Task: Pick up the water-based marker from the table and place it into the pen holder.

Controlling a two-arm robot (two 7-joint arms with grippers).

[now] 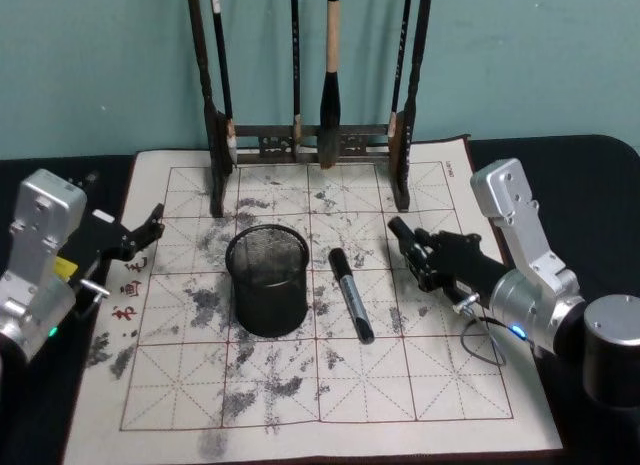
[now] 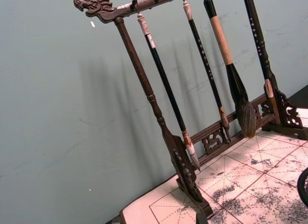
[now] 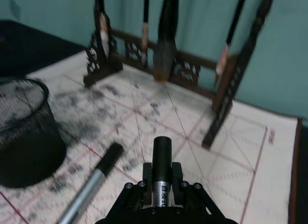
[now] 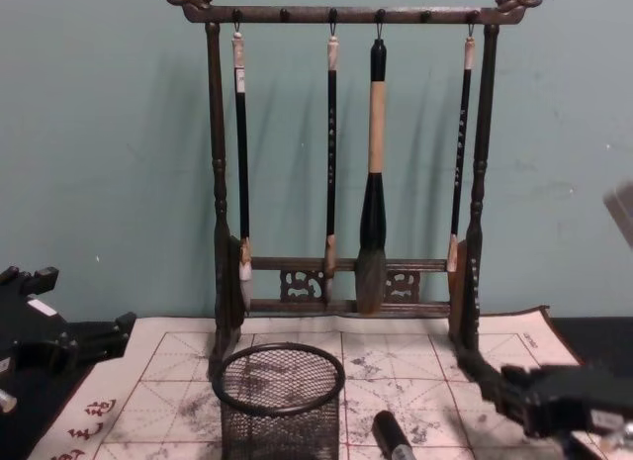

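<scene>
My right gripper [image 1: 414,245] [image 3: 162,181] is shut on a water-based marker [image 3: 162,154] with a silver barrel and black cap. The cap [image 1: 397,226] sticks out past the fingers toward the brush rack. It hovers over the cream mat [image 1: 330,385], right of the pen holder [image 1: 266,283] [image 3: 23,132] [image 4: 280,406], a round black mesh cup standing upright. A second marker [image 1: 351,295] [image 3: 91,183] [image 4: 391,435] lies flat on the mat between the cup and the gripper. My left gripper [image 1: 138,235] [image 4: 94,339] is parked at the mat's left edge.
A tall dark wooden brush rack [image 1: 310,140] [image 4: 346,282] [image 2: 159,123] with several hanging brushes stands along the mat's far edge, behind the cup. A black cylinder [image 1: 612,350] sits at the right edge. The mat's near half is bare, stained felt.
</scene>
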